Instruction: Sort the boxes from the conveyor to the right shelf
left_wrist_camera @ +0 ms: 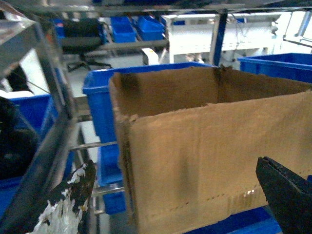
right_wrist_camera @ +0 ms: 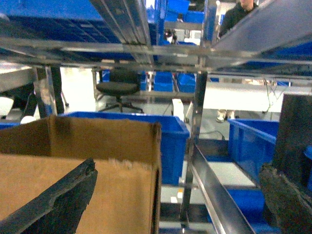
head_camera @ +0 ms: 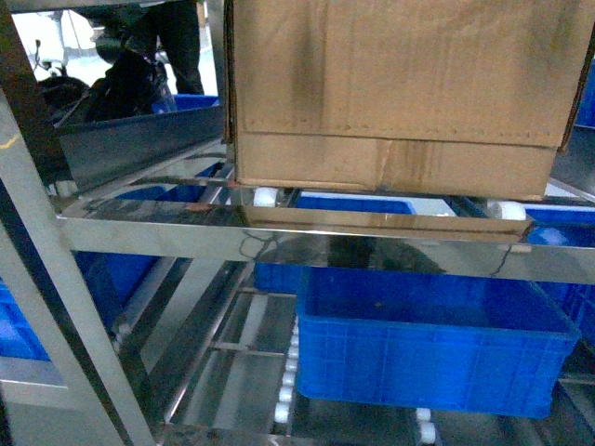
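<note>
A big brown cardboard box (head_camera: 400, 93) rests on the white roller wheels (head_camera: 266, 196) of the right shelf's (head_camera: 279, 232) upper level, close behind the front rail. Neither gripper shows in the head view. In the left wrist view the box (left_wrist_camera: 209, 146) shows its ragged top rim and perforated line beyond my left gripper (left_wrist_camera: 178, 200), whose fingers stand wide open to either side of its near face. My right gripper (right_wrist_camera: 175, 200) is open too, with the box's right corner (right_wrist_camera: 97, 146) between the fingers and a steel rail (right_wrist_camera: 214, 190) beside it. The conveyor is out of view.
A blue crate (head_camera: 428, 344) sits on the shelf's lower rollers, with more blue crates behind and left. A grey sloping panel (head_camera: 139, 139) runs along the box's left side. Shelf uprights (right_wrist_camera: 197, 122) and upper rails hem in both wrists. A person (right_wrist_camera: 239, 12) stands far back.
</note>
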Available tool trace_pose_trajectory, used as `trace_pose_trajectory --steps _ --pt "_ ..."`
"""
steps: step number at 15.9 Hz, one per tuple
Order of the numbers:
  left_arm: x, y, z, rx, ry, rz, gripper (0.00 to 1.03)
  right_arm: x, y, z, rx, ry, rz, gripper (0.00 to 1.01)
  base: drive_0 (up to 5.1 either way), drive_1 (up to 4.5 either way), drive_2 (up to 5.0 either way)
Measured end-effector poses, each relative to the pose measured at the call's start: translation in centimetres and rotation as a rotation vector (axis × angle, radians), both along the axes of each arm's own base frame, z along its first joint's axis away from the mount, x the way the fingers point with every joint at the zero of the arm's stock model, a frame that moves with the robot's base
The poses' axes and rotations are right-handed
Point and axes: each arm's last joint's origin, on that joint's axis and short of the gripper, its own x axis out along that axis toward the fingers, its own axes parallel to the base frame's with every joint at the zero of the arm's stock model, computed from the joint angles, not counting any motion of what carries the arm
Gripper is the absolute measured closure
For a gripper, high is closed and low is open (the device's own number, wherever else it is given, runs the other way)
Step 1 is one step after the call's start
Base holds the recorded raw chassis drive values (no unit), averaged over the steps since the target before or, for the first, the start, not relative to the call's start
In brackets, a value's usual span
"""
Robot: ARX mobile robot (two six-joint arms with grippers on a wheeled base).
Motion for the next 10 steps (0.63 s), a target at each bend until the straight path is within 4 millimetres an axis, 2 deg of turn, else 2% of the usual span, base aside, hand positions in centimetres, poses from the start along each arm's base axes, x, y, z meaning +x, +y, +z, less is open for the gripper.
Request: trace_pose_trajectory --steps 2,4,5,7,8,10 --pt "-6.1 3.3 -0.6 0.023 0.008 0.115 0.05 -5.1 -0.9 -0.5 0.008 0.072 0.002 0.03 0.0 0.00 0.0" --pt "-10.7 5.6 -1.0 0.045 0.040 0.227 0.05 -10.1 -2.0 1.2 0.017 0.084 -0.019 0.03 0.0 0.00 0.0" --pt "-11.2 5.7 -0.3 0.026 -0.002 0.231 0.05 -11.6 -2.3 1.5 0.018 0.095 -0.046 0.03 0.0 0.00 0.0" --pt "-11.2 5.7 -0.2 0.024 -0.016 0.242 0.06 -11.6 -2.3 1.5 0.018 0.099 -0.049 0.03 0.0 0.00 0.0" --pt "-11.3 6.0 -0.9 -0.001 -0.075 0.297 0.17 -11.5 -2.4 1.1 0.010 0.144 -0.018 0.08 0.0 0.00 0.0" --pt "-12.4 7.2 -3.2 -0.005 -0.087 0.338 0.32 -12.0 -2.7 -1.5 -0.001 0.181 0.045 0.26 0.0 0.00 0.0"
